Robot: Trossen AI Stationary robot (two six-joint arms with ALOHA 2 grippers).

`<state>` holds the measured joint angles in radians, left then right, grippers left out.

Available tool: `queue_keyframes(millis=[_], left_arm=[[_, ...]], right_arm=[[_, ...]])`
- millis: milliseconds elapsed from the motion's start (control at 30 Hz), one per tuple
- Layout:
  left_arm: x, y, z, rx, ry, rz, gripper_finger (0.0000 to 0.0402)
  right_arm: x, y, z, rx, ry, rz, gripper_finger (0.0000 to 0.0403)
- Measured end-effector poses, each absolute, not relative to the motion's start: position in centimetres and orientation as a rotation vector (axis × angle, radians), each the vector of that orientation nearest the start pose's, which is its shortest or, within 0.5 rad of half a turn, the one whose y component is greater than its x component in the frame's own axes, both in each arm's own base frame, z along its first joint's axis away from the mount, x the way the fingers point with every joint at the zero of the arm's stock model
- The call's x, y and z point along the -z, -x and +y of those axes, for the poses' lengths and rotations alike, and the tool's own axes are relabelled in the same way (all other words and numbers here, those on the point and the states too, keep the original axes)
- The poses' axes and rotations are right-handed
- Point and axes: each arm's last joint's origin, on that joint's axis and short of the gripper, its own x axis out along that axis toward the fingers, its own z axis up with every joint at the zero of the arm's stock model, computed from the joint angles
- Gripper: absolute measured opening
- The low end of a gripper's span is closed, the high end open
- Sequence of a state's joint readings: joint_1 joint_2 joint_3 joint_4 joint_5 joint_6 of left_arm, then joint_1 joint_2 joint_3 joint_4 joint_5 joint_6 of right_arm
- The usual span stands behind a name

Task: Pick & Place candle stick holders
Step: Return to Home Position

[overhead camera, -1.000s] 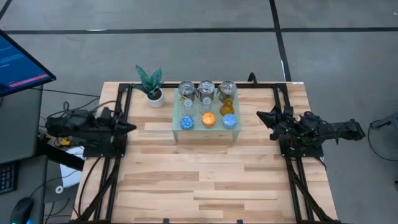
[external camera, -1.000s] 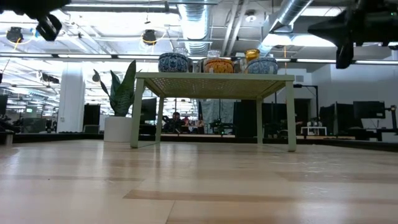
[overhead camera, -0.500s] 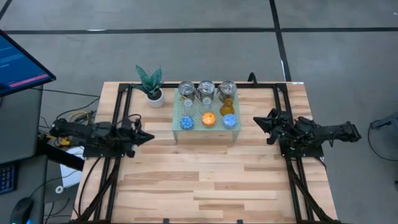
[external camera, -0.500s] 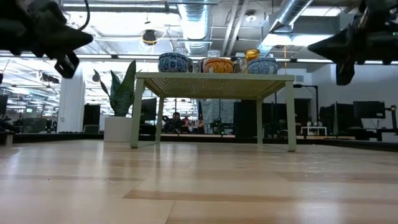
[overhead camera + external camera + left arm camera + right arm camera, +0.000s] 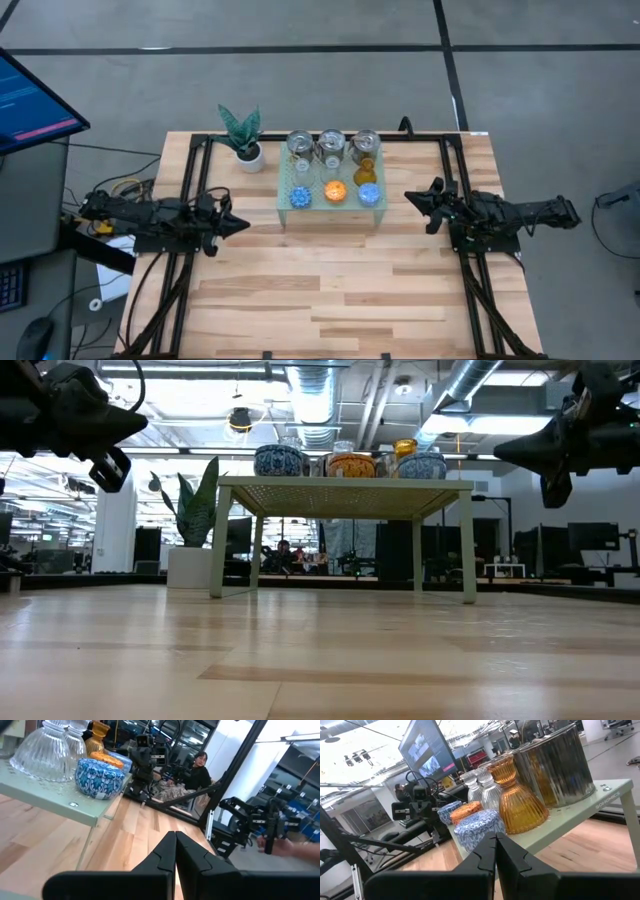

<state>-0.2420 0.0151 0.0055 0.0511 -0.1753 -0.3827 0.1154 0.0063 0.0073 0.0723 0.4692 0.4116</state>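
Note:
Nine candle stick holders stand on the pale green perforated stand (image 5: 283, 203): three silver ones (image 5: 331, 144) at the back, two clear glass (image 5: 302, 167) and one amber glass (image 5: 366, 164) in the middle, blue (image 5: 301, 196), orange (image 5: 335, 190) and blue (image 5: 369, 194) in front. My left gripper (image 5: 243, 223) hovers shut left of the stand. My right gripper (image 5: 408, 198) hovers shut right of the stand. In the right wrist view the near blue holder (image 5: 479, 828) and the amber holder (image 5: 516, 800) are just ahead.
A green plant in a white pot (image 5: 242, 137) stands at the stand's far left. Black frame rails (image 5: 190, 190) run along both table sides. Bare wood (image 5: 320, 280) lies on the near side of the stand. A person (image 5: 199, 770) sits beyond the table.
My left gripper has reached out toward the stand from the table's left edge. My right gripper has edged toward the stand from the right. The holders have kept still.

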Motion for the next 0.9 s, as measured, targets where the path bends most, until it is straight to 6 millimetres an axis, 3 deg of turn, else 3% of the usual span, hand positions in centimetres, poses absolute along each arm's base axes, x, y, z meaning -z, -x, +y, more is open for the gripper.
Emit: queue_keyframes(millis=[900], left_arm=[[-16.95, -9.61, -1.87, 0.079, 0.41, -0.028, 0.0006]], right_arm=[[-17.18, -9.52, -0.22, 0.337, -0.426, -0.141, 0.0]])
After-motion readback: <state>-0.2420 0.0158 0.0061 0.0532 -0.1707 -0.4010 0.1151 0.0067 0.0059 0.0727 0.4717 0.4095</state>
